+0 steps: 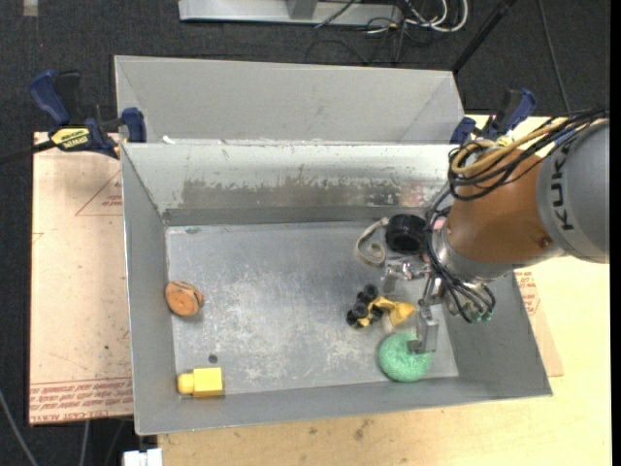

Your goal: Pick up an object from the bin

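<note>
Camera view: looking down on the bin, with the arm coming in from the right.
Nearest neighbour: a small yellow-and-black toy (376, 311) lies on the floor just left of the tool (423, 343), apart from it.
In the way: the arm's orange cover (485, 226) and its cables hang over the bin's right side and hide the floor beneath.
Unclear: I cannot tell whether a black round piece (403, 231) by the wrist belongs to the arm or the bin.
Far things: a brown round disc (182, 298) sits near the left wall. A yellow block (201, 382) sits in the near-left corner. Both are well apart from the tool.
Task's thing: a green round lump (396, 362) lies on the floor at the near right, close to the front wall.
Lump and tool: the tool's tip stands at the lump's upper right edge, touching it or just above.
Tool state: cannot tell whether open or closed.
Grey metal bin (291, 178): holds the lump, toy, disc and block, each lying singly.
</note>
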Controlling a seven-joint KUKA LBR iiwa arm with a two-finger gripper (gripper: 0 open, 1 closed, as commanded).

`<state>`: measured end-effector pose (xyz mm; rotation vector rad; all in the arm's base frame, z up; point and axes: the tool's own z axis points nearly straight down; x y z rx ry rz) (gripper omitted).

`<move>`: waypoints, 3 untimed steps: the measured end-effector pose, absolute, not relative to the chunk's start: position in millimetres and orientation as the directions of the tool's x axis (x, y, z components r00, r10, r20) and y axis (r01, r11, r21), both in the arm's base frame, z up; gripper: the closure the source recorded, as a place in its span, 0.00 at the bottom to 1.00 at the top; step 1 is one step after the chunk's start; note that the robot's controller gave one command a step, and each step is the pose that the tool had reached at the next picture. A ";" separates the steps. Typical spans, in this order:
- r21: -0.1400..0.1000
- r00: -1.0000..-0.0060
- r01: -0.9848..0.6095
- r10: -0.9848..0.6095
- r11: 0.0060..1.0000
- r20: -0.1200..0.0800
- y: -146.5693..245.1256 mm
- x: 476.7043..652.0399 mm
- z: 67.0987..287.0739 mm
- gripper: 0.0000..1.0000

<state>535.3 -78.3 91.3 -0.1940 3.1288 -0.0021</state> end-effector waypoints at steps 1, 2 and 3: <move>0.002 -0.990 -0.138 -0.138 0.990 -0.004 -93.1 514.5 69.1 0.00; -0.003 -0.984 -0.180 -0.180 0.984 -0.004 -63.7 514.0 70.7 0.00; 0.000 -0.927 -0.374 -0.374 0.927 -0.001 -85.6 482.1 71.1 1.00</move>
